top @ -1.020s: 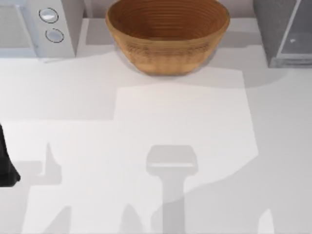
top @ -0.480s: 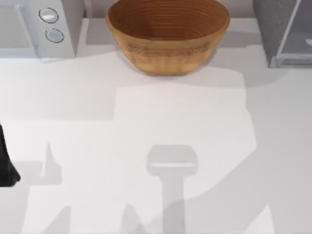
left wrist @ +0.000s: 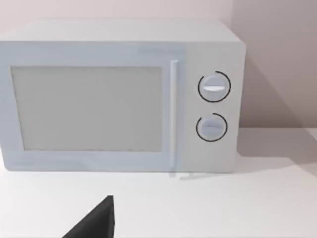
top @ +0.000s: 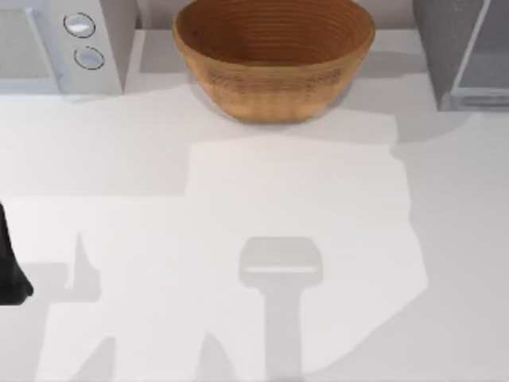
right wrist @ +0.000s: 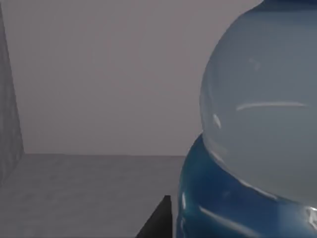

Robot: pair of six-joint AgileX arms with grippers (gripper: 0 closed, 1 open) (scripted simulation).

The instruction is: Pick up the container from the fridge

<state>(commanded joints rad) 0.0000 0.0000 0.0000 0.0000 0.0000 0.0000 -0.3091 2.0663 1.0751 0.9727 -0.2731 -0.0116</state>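
A brown ribbed bowl (top: 274, 60) stands at the far middle of the white table (top: 254, 207) in the top view and serves as the marker for all else. To the bowl's right, at the same far edge, is the fridge (top: 441, 40), a dark-grey speckled cabinet with a pale glassy panel (top: 487, 49). To the bowl's left, also at the far edge, stands a white box (top: 48, 44) with two round knobs (top: 79, 25) on the side of its front nearer the bowl.

The container (right wrist: 257, 124) sits inside the fridge, so well off to the bowl's right. The right wrist view sees it from very close: a clear rounded body meets a bright-blue cap (right wrist: 223, 208), with the fridge's grey speckled inner surface (right wrist: 74, 198) and a plain grey wall behind it. A dark piece of the right tool (right wrist: 157, 220) lies just beside the blue cap. One cannot tell from this view whether that tool is apart, together or clamped on the container, nor whether it touches the cap.

The left arm (top: 9, 263) is parked far to the bowl's left and nearer the front of the table. Its wrist view looks at the white box, its door window (left wrist: 86, 109) and the knobs. A dark tip of the left tool (left wrist: 96, 222) sits above the bare table before the box; its state cannot be told either.
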